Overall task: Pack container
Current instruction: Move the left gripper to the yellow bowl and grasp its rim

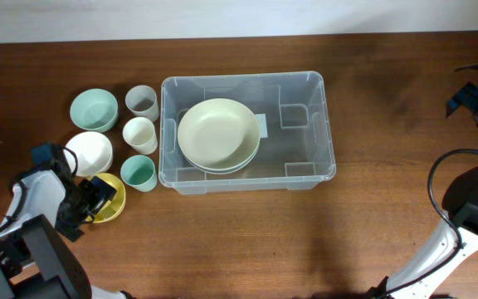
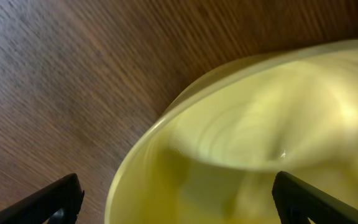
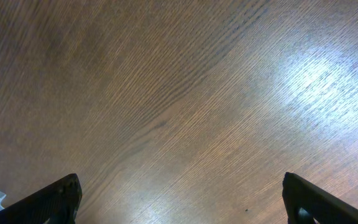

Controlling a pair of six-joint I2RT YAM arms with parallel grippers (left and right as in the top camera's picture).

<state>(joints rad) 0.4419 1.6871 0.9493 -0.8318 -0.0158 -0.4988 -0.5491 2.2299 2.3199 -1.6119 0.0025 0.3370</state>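
We are hovering the left gripper [image 2: 176, 200], jaws wide, over the yellow bowl [image 1: 114, 205] near the front-left corner of the table [image 1: 247, 245], noting the clear container [image 1: 328, 116] lying rightward and farther back, long axis left-to-right, nearer this arm than the wide-open right gripper [image 3: 179, 202].

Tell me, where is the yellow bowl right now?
In the overhead view the yellow bowl sits at the lower left, just below the white bowl and beside the teal cup, under the left gripper.
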